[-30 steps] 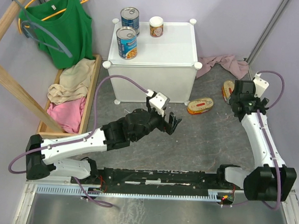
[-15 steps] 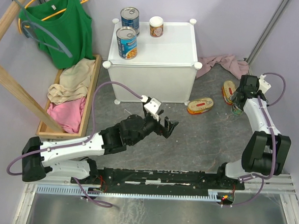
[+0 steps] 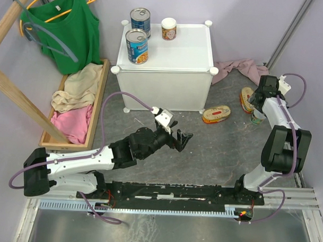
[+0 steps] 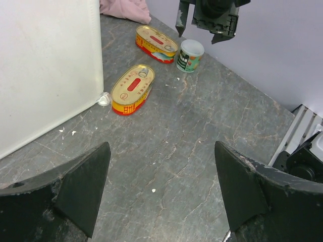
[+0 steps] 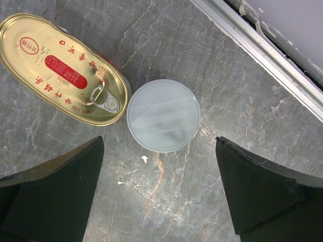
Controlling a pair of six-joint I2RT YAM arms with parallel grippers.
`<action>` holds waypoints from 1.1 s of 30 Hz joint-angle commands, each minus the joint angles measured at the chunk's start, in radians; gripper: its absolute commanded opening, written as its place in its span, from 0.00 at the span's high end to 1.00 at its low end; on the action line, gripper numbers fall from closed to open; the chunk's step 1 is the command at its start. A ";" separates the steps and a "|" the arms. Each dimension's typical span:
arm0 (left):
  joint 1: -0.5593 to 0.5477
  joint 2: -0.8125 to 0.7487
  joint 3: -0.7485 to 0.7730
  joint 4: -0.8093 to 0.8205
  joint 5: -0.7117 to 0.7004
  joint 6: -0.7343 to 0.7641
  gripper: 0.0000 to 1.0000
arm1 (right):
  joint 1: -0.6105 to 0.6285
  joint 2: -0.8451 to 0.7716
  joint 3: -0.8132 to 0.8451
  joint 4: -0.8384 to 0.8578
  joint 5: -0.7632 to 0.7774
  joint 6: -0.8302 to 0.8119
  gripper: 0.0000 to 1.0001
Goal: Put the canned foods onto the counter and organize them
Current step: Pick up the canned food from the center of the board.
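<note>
We see left gripper (image 3: 183, 137) released, fingers spread wide, nothing between them, hovering over middle of bench (image 3: 224, 150), in front of white cabinet (image 3: 180, 50). Right gripper (image 5: 159, 143) likewise spread wide and empty, hanging straight above small white-topped can (image 5: 163, 115) near right edge of bench. Oval gold tin (image 5: 65, 68) lies just beside that can. Second oval tin (image 3: 216, 114) lies by cabinet's front right corner. On cabinet top we count two tall cans (image 3: 137, 46) along left edge and one small can (image 3: 169, 29) at back edge.
</note>
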 commanded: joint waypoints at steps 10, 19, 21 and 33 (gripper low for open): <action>-0.010 0.023 -0.005 0.095 0.016 -0.021 0.10 | -0.033 0.085 0.072 0.060 -0.010 -0.007 0.00; -0.009 0.033 -0.011 0.106 0.022 -0.024 0.10 | -0.038 0.130 0.075 0.071 -0.017 -0.008 0.00; -0.009 0.035 -0.013 0.106 0.023 -0.027 0.10 | -0.039 0.139 0.080 0.072 -0.018 -0.008 0.00; -0.009 0.036 -0.017 0.109 0.028 -0.032 0.10 | -0.045 0.163 0.080 0.080 -0.034 -0.016 0.09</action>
